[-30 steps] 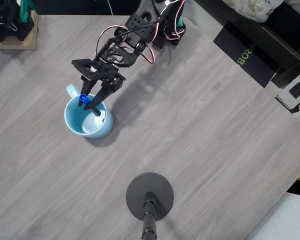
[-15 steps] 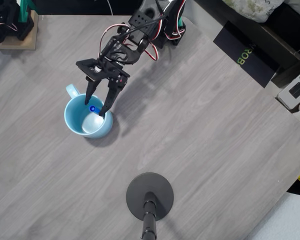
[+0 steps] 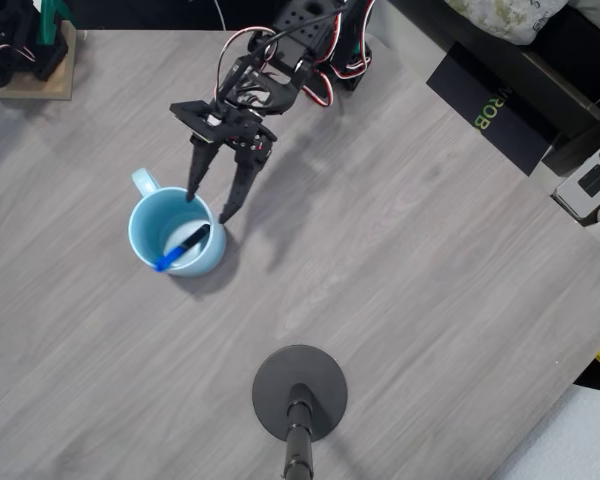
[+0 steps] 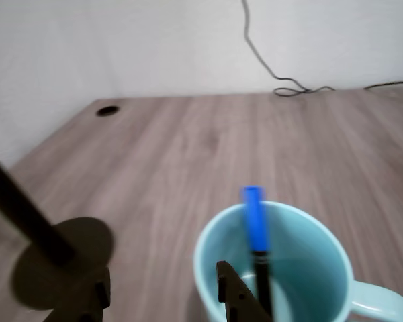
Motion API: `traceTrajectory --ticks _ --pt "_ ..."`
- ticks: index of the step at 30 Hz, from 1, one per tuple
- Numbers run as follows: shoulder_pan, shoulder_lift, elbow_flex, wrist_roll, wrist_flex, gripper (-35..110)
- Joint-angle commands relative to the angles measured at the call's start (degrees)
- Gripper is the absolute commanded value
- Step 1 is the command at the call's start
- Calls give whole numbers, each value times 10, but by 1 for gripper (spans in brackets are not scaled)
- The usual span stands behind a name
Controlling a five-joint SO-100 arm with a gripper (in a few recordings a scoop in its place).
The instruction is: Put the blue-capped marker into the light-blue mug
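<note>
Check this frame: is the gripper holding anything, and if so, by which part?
Nothing is held. The gripper is open beside the rim of the light-blue mug, and the blue-capped marker leans free inside it.

Overhead view looks straight down on the table [image 3: 400, 260]; wrist view looks low and close across it, sharing the light-blue mug [image 3: 176, 234].

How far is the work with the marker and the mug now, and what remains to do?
Done: the blue-capped marker stands inside the light-blue mug, leaning on the rim, blue cap up. In hand: nothing; the gripper is open, its fingers spread above the mug's rim and apart from the marker. Left: probably only to draw the arm away from the mug; the placing itself looks finished.
</note>
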Motion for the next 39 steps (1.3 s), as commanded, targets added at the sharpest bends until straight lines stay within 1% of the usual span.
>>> traceTrajectory --ticks 1,8,14,17,25,34,39 --pt "-25 92 0 25 54 24" --pt "-90 297 84 36 164 24" --pt "-119 445 149 15 225 24" --pt "-121 502 185 -5 234 24" --pt "-136 512 198 -11 247 24" --pt "-241 512 233 -2 242 24" --pt "-294 512 277 -2 197 22"
